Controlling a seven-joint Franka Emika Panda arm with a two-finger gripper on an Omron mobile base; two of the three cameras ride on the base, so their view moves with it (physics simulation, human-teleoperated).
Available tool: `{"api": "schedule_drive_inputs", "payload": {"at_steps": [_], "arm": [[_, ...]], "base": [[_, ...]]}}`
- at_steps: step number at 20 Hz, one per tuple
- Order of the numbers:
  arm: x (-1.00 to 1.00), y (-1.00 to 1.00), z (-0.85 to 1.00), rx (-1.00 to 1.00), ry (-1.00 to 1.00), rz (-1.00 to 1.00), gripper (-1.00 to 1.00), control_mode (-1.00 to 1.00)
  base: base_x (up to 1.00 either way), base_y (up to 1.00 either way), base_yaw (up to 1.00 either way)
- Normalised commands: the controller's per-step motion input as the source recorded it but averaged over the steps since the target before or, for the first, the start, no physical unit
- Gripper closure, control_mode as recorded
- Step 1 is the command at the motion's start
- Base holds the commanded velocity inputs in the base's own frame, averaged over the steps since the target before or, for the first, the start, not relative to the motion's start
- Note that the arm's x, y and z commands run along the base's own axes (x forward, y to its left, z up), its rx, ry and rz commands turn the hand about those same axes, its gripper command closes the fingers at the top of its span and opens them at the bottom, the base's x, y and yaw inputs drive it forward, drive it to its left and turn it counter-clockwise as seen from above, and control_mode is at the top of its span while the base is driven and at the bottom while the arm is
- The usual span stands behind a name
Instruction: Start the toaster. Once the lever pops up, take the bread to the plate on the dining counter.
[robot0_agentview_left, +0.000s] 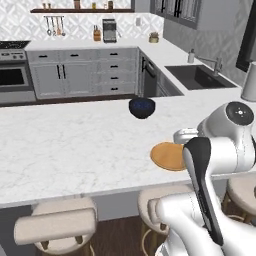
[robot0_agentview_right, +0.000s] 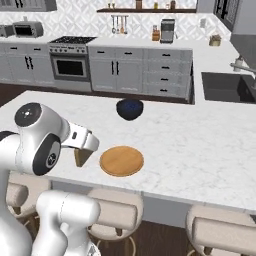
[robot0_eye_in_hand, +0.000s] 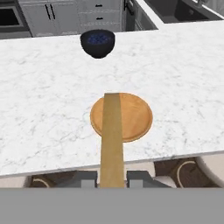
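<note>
The dining counter (robot0_agentview_left: 75, 145) is a broad, flat slab of white marble with faint grey veins and a plain overhanging edge, with round padded stools (robot0_agentview_left: 62, 225) tucked beneath it. On the far part of the slab sits a dark blue-black bowl (robot0_agentview_left: 142, 107), rounded and glossy.

In the right base view, the arm's smooth white shell ends at the gripper (robot0_agentview_right: 82, 156), which is just left of the plate (robot0_agentview_right: 121, 160) over the counter's near edge.

The plate is a round, shallow disc of matte orange-tan with a slightly darker rim.

In the hand view the two dark finger tips (robot0_eye_in_hand: 85, 178) are clamped on the bread (robot0_eye_in_hand: 112, 140), a thin golden-brown slice seen edge-on as a long narrow strip. The strip's far end reaches in view to the plate's far rim; whether it touches the plate cannot be told.
</note>
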Motion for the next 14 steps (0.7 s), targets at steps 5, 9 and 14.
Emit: {"api": "schedule_drive_inputs", "payload": {"at_steps": [5,9,14], "arm": [[0.0,0.0,0.0,0.0,0.0,0.0,1.0,1.0],[0.0,0.0,0.0,0.0,0.0,0.0,1.0,1.0],[0.0,0.0,0.0,0.0,0.0,0.0,1.0,1.0]], "base": [[0.48,0.06,0.0],[0.11,0.0,0.0],[0.03,0.0,0.0]]}}
